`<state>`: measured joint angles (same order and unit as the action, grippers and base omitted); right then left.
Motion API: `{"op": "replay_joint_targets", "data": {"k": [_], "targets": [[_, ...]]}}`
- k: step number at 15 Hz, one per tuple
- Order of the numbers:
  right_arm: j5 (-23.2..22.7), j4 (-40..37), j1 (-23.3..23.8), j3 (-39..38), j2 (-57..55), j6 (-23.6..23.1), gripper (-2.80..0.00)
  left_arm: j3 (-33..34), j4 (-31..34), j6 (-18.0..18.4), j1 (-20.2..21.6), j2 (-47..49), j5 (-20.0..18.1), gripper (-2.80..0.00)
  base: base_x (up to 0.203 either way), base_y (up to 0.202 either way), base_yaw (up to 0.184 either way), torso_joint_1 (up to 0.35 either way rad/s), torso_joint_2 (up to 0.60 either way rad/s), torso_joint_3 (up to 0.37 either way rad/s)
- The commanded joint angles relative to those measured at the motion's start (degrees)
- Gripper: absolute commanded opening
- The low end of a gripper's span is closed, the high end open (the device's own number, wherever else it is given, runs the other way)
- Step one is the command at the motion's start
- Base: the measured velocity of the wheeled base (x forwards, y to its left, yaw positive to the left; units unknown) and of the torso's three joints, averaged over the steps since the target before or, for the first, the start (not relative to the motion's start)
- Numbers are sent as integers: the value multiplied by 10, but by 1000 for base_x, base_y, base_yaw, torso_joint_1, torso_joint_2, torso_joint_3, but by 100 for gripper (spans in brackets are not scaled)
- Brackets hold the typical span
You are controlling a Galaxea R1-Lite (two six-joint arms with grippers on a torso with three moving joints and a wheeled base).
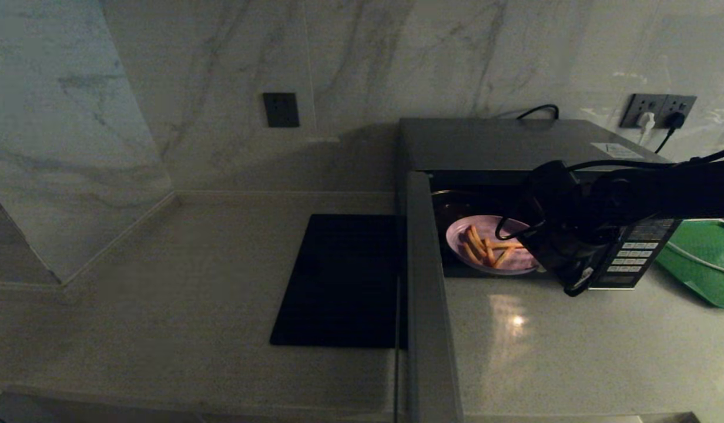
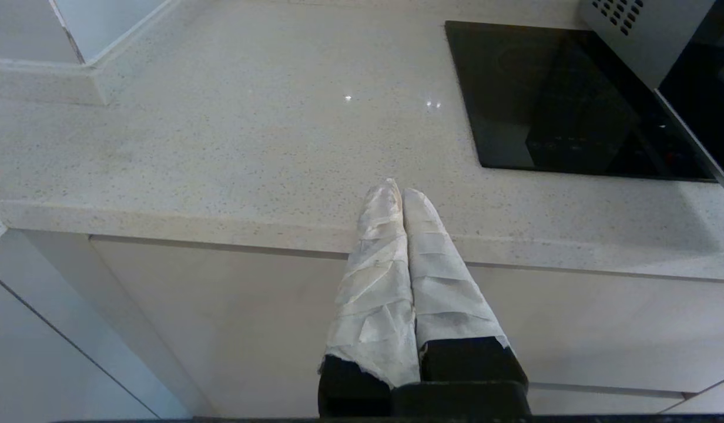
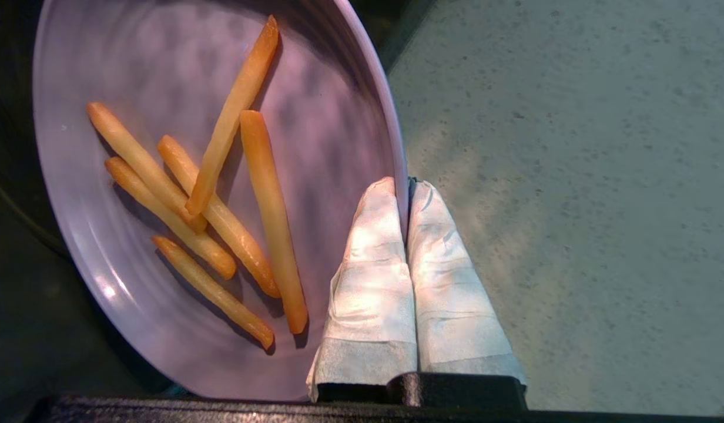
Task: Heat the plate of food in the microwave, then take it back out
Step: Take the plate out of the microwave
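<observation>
Microwave (image 1: 515, 144): stood on the pale counter (image 1: 573, 352) against the marble wall, its door (image 1: 429, 294) swung wide open toward the camera.
Plate of food (image 3: 221, 194): lay at the front edge of the microwave cavity, several fries on it.
Right gripper (image 3: 406, 191): reached to the cavity mouth, its wrapped fingers pinching the plate's rim between them.
Left gripper (image 2: 401, 191): parked off the counter's front edge, fingers pressed together on nothing.
Black glass cooktop: lay flat just left of the open door.
Green tray (image 1: 706, 261): sat right of the microwave.

Glossy lilac plate (image 3: 350, 106), speckled polished-stone counter (image 3: 573, 176) — glossy black cooktop (image 1: 338, 282)
</observation>
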<state>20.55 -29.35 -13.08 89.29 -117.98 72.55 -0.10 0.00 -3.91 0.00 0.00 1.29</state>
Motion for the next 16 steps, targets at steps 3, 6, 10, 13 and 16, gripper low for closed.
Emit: {"op": "replay_joint_targets", "data": {"k": [3,6,10,13,16], "targets": [[1,-2,-1,-59,57,4,-280,0,0,0,0,0,0,-280,0,0,0,0,0,0],[3,-2,-1,-111,102,1,-280,0,0,0,0,0,0,-280,0,0,0,0,0,0],[6,-2,0,-188,180,-1,-280,0,0,0,0,0,0,-280,0,0,0,0,0,0],[9,-6,0,-241,252,-3,-280,0,0,0,0,0,0,-280,0,0,0,0,0,0],[31,-44,1,-279,319,-2,-280,0,0,0,0,0,0,-280,0,0,0,0,0,0]]}}
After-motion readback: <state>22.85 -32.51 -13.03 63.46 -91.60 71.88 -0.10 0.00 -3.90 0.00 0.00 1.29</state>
